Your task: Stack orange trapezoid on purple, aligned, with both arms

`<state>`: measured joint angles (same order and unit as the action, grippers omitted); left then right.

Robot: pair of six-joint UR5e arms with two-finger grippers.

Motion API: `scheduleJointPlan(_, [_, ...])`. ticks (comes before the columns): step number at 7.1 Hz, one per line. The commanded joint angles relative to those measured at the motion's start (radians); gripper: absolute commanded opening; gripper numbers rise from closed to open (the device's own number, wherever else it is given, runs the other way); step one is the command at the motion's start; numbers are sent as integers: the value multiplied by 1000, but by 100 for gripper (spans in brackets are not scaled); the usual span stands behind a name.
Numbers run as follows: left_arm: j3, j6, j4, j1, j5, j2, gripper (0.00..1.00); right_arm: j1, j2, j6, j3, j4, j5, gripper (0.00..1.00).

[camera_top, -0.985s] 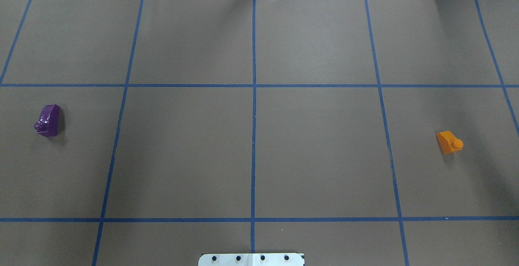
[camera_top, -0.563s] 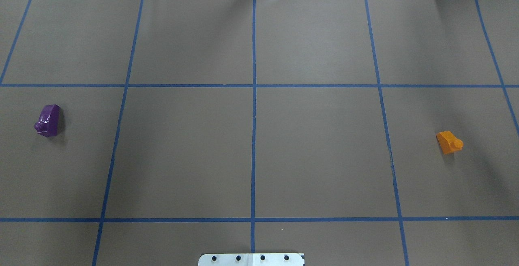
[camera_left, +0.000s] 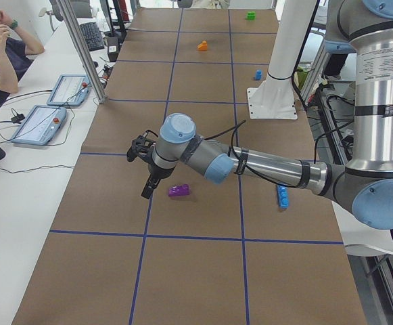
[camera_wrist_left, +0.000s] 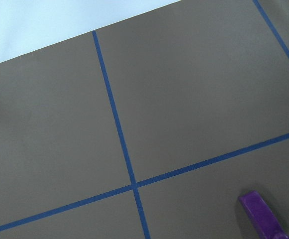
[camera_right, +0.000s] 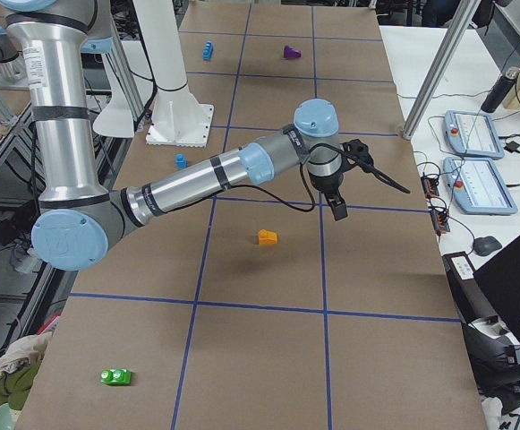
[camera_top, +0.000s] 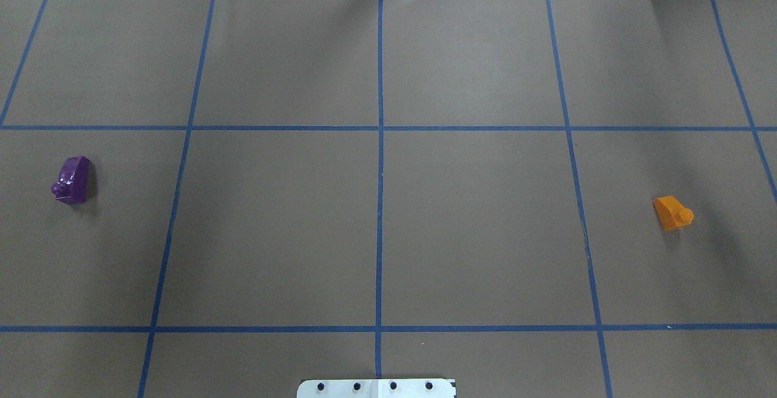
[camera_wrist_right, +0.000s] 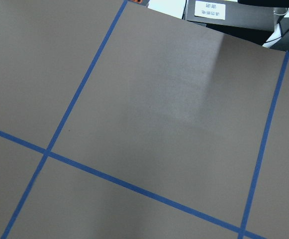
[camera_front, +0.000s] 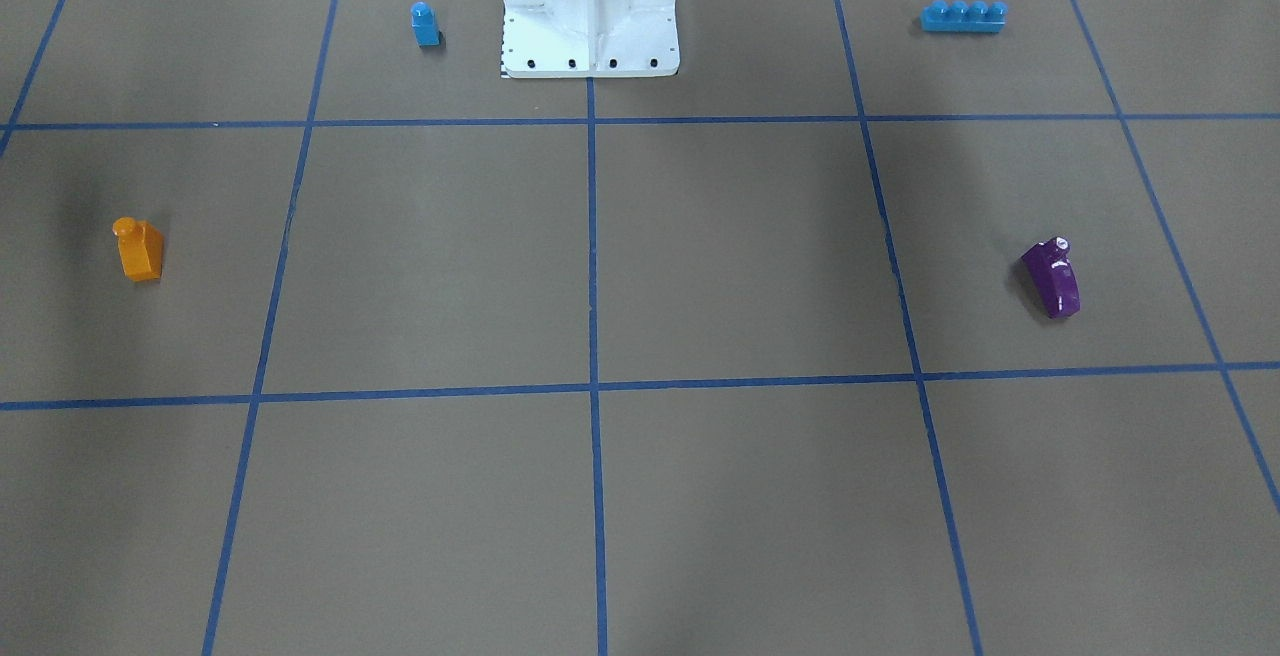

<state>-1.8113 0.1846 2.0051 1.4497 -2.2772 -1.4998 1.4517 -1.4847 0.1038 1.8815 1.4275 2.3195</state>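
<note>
The purple brick (camera_top: 73,181) lies on its side at the table's left, also seen as purple (camera_front: 1052,279) (camera_left: 178,191) and at the lower edge of the left wrist view (camera_wrist_left: 261,216). The orange trapezoid (camera_top: 672,213) lies far off at the right, orange (camera_front: 139,250) (camera_right: 267,237). My left gripper (camera_left: 147,184) hangs above the table just beside the purple brick. My right gripper (camera_right: 338,210) hovers above and beyond the orange one. Both show only in the side views, and both are open.
A blue single-stud brick (camera_front: 425,24) and a long blue brick (camera_front: 963,16) flank the white pedestal (camera_front: 590,16). A green brick (camera_right: 116,376) lies at the table's right end. A seated person (camera_left: 0,54) and tablets (camera_left: 40,123) are along the far side bench.
</note>
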Motion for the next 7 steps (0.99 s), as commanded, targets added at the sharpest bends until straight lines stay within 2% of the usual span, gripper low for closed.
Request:
scheduleJointPlan(1, [27,251,52,-180,10,-11,100,-60,4,92,-18,-70,0,100])
scheduleJointPlan(2, [36,414,105,-237,78,-10,100,-77,3,94,-16,-70,-2,100])
scheduleJointPlan(4, [107,687,243,-439,316,-17,100,-79,-2,94,-12,-70,-2,100])
scheduleJointPlan(5, [107,712,242,-492,353,-20,100,-79,-2,94,-12,-70,-2,100])
scheduleJointPlan(7, [116,714,241,-522,354,0,100,-79,-3,94,-13,-70,-2,100])
